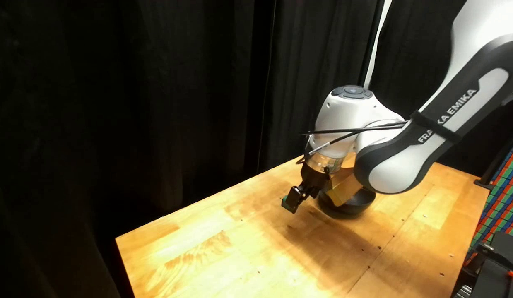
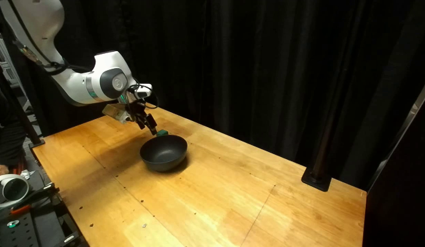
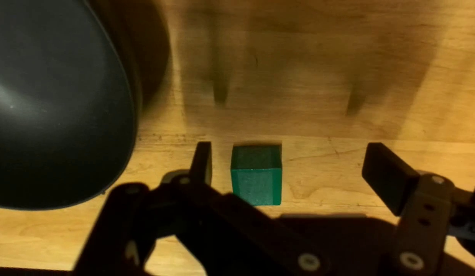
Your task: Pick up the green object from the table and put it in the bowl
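The green block [image 3: 256, 180] sits on the wooden table [image 3: 306, 115]. In the wrist view it shows between my two fingers, nearer the left one, and a finger link covers its lower left corner. My gripper [image 3: 289, 166] is open and empty, with its fingers apart from the block. In the exterior views the gripper [image 1: 297, 199] [image 2: 149, 126] is low over the table beside the block [image 1: 285, 203] [image 2: 162, 132]; its exact height is unclear. The black bowl [image 2: 164, 152] stands upright close to the block. It also shows at the wrist view's left [image 3: 61, 115], and partly behind the arm [image 1: 355, 205].
A tan box-like part [image 1: 344, 188] sticks out from my wrist. A pole with a black base [image 2: 316, 180] stands at a table corner. Black curtains [image 2: 250, 68] hang behind the table. A dark cart [image 2: 44, 219] with equipment stands beside the table.
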Motion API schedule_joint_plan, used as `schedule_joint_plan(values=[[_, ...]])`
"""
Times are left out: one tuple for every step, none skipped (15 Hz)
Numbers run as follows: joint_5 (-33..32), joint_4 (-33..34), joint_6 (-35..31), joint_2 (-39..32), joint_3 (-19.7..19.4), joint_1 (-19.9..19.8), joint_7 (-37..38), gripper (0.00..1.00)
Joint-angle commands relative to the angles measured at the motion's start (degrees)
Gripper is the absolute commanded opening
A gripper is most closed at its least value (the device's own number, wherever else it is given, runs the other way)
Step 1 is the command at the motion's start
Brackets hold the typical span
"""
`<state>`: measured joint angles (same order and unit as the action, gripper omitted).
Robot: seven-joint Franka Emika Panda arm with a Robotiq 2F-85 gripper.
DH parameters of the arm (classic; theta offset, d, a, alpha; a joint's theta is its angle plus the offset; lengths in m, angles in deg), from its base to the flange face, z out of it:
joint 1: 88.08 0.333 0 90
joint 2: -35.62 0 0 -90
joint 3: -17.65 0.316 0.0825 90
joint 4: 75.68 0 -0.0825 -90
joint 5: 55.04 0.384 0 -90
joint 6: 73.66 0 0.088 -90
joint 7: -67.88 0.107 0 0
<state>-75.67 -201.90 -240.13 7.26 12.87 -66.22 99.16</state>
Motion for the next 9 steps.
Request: schedule_joint_plan(values=[[1.5, 4.5, -4.4, -5.4, -5.9, 6.0, 2.4, 1.0], [2.0, 5.2, -5.1, -6.4, -7.0, 7.1, 2.7, 1.0], [2.5, 5.8, -5.7, -7.4, -8.4, 8.5, 3.1, 1.0], [3.1, 6.4, -6.6, -8.4, -10.0, 10.1, 3.4, 1.0], [3.4, 6.9, -7.3, -9.4, -12.2, 12.3, 4.2, 1.0], [4.1, 7.5, -8.0, -10.4, -13.8, 13.8, 4.7, 1.0], [5.0, 7.8, -8.5, -11.2, -15.1, 15.2, 5.0, 1.0], [6.1, 8.2, -9.1, -12.2, -16.9, 17.0, 5.5, 1.0], [7.2, 8.6, -9.2, -13.0, -18.4, 18.6, 5.5, 1.0]])
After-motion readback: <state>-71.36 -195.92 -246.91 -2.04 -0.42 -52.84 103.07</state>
